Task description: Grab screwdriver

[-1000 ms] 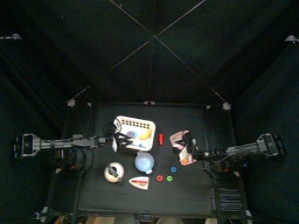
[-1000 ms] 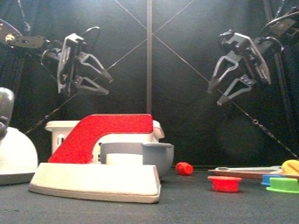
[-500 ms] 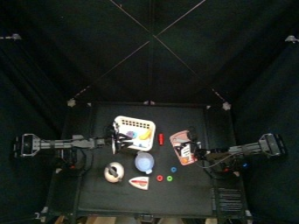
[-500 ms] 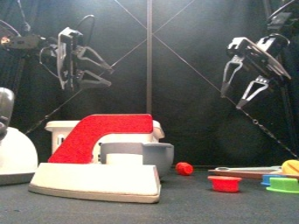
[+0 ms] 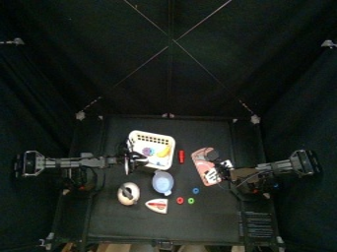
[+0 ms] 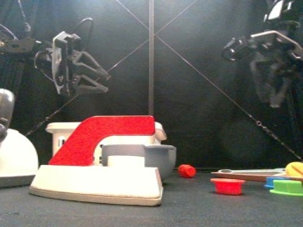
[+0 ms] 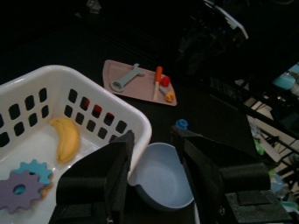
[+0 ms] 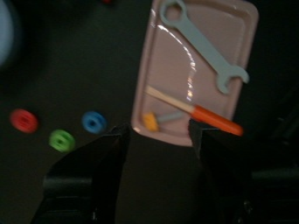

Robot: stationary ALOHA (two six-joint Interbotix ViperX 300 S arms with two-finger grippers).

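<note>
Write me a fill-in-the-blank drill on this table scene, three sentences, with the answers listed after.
1. The screwdriver with the orange handle lies on a pink tray next to a grey ____.
2. The banana lies inside the white ____.
3. The right gripper hangs over the tray with its jaws ____ and holds nothing.

Missing words: wrench; basket; open

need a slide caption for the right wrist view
Open right end effector hovers over a pink tray holding a wrench and an orange-handled screwdriver.
</note>
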